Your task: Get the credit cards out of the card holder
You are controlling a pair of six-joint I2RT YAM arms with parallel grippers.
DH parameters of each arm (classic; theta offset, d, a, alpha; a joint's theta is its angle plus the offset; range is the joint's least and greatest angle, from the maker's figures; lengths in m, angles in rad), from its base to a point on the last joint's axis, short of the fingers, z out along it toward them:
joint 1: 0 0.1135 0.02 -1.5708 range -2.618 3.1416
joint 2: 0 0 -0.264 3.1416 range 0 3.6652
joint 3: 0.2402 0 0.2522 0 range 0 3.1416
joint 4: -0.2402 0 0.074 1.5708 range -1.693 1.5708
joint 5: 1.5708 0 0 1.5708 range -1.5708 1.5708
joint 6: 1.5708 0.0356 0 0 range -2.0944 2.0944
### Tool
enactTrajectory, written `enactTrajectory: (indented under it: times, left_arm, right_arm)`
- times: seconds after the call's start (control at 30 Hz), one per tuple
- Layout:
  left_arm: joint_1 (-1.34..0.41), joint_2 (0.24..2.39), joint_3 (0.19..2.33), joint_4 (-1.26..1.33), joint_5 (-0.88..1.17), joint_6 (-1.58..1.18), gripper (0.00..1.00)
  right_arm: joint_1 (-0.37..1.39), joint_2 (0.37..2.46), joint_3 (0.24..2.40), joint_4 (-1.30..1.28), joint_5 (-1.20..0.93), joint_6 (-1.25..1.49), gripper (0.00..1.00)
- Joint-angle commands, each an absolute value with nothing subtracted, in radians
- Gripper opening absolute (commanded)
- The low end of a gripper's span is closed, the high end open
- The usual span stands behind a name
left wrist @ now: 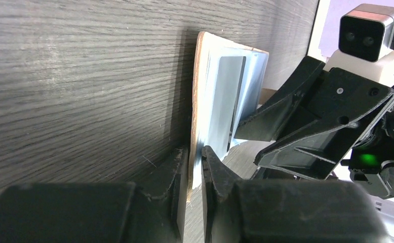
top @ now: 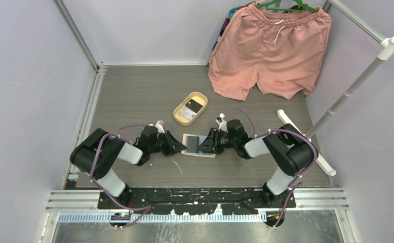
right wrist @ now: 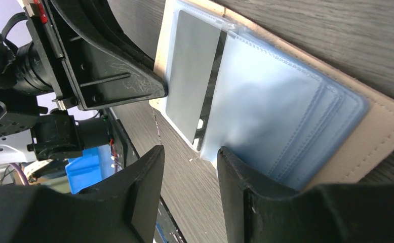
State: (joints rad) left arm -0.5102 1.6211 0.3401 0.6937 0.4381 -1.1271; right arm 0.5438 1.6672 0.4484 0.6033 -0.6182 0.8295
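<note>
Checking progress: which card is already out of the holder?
The black-and-white card, lying in the cream tray. The grey card sits inside a clear pocket of the card holder.

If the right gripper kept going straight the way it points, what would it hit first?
Likely the open beige-tan leather-like card holder, right at the right gripper's fingertips; the left gripper sits beyond.

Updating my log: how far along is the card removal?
Done: one dark card lies in the tray. In hand: the left pincer pinches the open holder by its edge; the right pincer hovers open at its pockets. Left: a grey card, at least, sits in a pocket.
</note>
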Motion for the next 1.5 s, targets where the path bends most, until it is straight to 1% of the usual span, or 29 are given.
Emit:
enactTrajectory:
  times: [0.0,0.07,0.17,0.23,0.3,0.4,0.5,0.6,0.7,0.97,1.03,1.1,1.23,1.47]
  left_arm:
    - [-0.515,1.654,0.316,0.845,0.42,-1.163,0.15]
    - [-0.515,1.659,0.309,0.86,0.417,-1.164,0.19]
    - [-0.511,1.663,0.305,0.87,0.416,-1.162,0.32]
    - [-0.505,1.659,0.304,0.871,0.413,-1.158,0.38]
    - [-0.499,1.652,0.302,0.868,0.41,-1.154,0.4]
    - [-0.483,1.641,0.3,0.854,0.407,-1.145,0.4]
    - [-0.462,1.626,0.282,0.838,0.395,-1.136,0.38]
    - [-0.451,1.614,0.273,0.825,0.393,-1.13,0.33]
    - [-0.451,1.629,0.282,0.833,0.412,-1.128,0.3]
    - [-0.452,1.751,0.278,1.022,0.462,-1.19,0.28]
    - [-0.453,1.774,0.271,1.064,0.465,-1.201,0.21]
    - [-0.453,1.791,0.264,1.095,0.465,-1.209,0.01]
    - [-0.453,1.8,0.248,1.128,0.46,-1.216,0.0]
    - [-0.454,1.739,0.241,1.067,0.462,-1.183,0.0]
  right_arm:
    - [0.549,1.728,0.399,0.418,-0.492,0.767,0.5]
    - [0.548,1.726,0.399,0.416,-0.492,0.767,0.5]
    - [0.549,1.728,0.401,0.414,-0.495,0.765,0.5]
    - [0.549,1.731,0.404,0.413,-0.495,0.764,0.5]
    - [0.549,1.734,0.406,0.413,-0.495,0.764,0.5]
    - [0.549,1.735,0.407,0.411,-0.497,0.763,0.5]
    - [0.549,1.735,0.406,0.41,-0.497,0.762,0.5]
    - [0.549,1.737,0.407,0.41,-0.498,0.762,0.5]
    - [0.549,1.746,0.411,0.412,-0.502,0.762,0.5]
    - [0.549,1.753,0.41,0.419,-0.502,0.765,0.5]
    - [0.549,1.753,0.408,0.418,-0.502,0.765,0.5]
    - [0.548,1.752,0.409,0.419,-0.5,0.765,0.5]
    - [0.548,1.746,0.408,0.41,-0.487,0.765,0.5]
    - [0.548,1.676,0.409,0.423,-0.399,0.839,0.52]
